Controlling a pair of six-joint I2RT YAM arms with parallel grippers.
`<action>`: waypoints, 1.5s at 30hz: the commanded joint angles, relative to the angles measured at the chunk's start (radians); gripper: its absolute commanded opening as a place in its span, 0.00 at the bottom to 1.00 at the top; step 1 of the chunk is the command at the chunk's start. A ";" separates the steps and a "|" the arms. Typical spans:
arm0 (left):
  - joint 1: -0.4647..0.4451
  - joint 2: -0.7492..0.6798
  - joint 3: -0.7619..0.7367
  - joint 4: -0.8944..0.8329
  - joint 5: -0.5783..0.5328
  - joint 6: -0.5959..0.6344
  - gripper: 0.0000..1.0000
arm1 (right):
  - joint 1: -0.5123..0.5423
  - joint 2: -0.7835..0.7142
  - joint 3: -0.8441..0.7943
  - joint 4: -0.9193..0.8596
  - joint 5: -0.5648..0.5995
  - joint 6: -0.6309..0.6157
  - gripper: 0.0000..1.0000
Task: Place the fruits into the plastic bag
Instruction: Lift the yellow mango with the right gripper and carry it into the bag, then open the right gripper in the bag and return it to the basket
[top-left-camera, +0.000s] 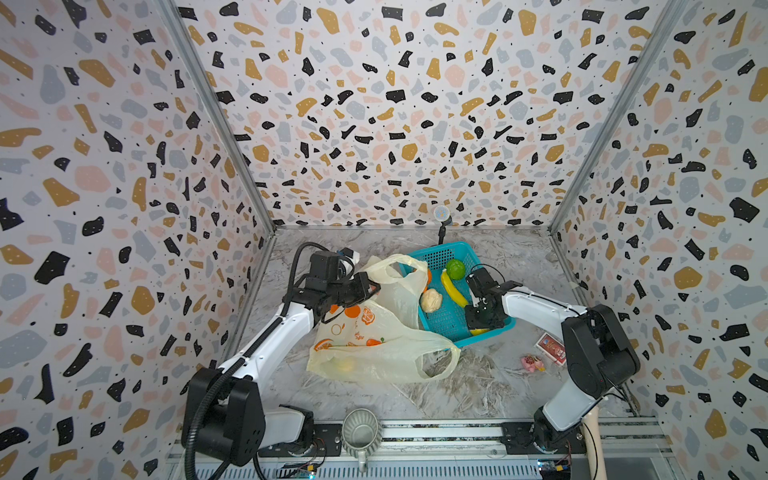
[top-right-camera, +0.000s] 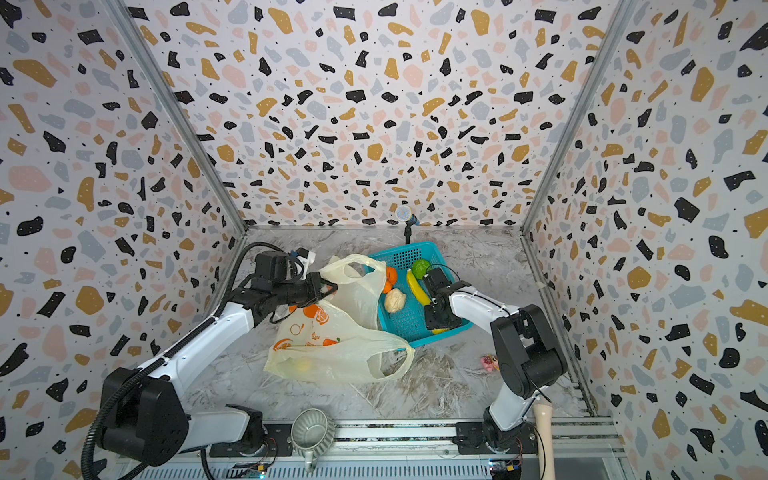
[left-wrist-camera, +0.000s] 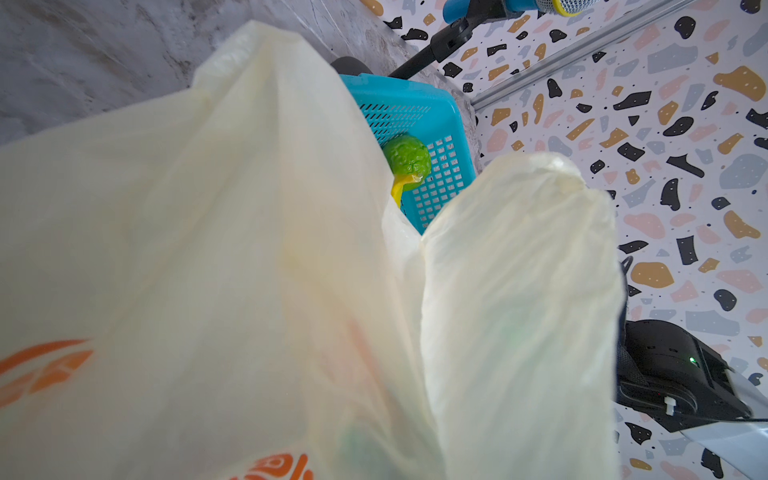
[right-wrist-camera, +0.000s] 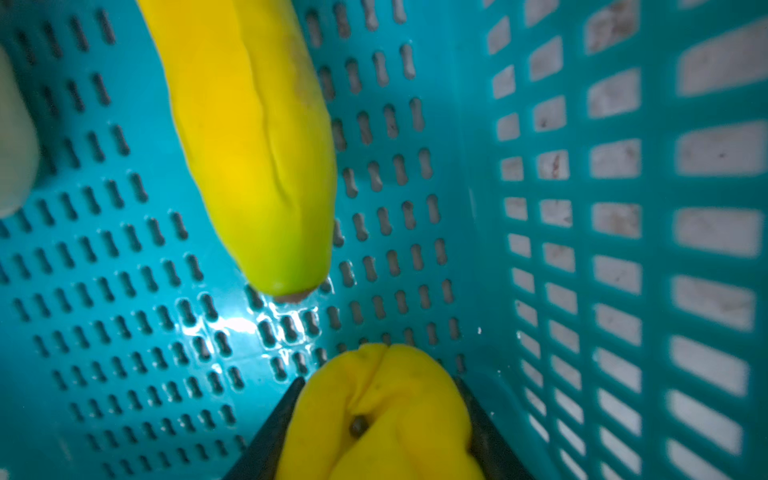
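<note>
The marble surface (top-left-camera: 478, 386) is bare on the near side of the plastic bag (top-left-camera: 374, 349), and bare again on the far right beyond the teal perforated basket (top-left-camera: 436, 248). Terrazzo walls close it in on the left, right and far sides. The bag overlaps the basket's left corner, so there is no gap between the two.

The bag lies in the middle of the surface with its long axis running left to right. Its closed end is at the near left and its mouth faces right, toward the basket. One loop handle (top-left-camera: 436, 361) lies flat at the near right. The far side of the bag is raised, pinched in the tightly closed fingers of the left gripper (top-left-camera: 371, 289).

The right gripper (top-left-camera: 478, 328) reaches down into the basket's near right corner. In the right wrist view its two dark fingers (right-wrist-camera: 274, 432) are partly closed and press on both sides of a creased yellow fruit (right-wrist-camera: 374, 415). The basket wall (right-wrist-camera: 623, 249) stands just beside them.

A banana (top-left-camera: 453, 289) lies lengthwise, far to near, with its tip close to the yellow fruit but not touching it. Also in the basket are a green fruit (top-left-camera: 455, 268), a pale lumpy fruit (top-left-camera: 431, 300) and an orange (top-left-camera: 428, 276), the orange half hidden by the bag.
</note>
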 joint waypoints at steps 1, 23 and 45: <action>0.004 0.001 0.028 0.021 0.003 0.018 0.00 | 0.005 -0.074 0.000 0.011 -0.024 0.004 0.38; 0.004 -0.025 0.031 0.020 0.010 -0.007 0.00 | 0.379 0.200 0.509 0.269 -0.492 -0.076 0.64; 0.005 -0.029 0.009 0.018 0.000 -0.002 0.00 | 0.113 -0.305 0.031 0.390 -0.269 0.013 0.79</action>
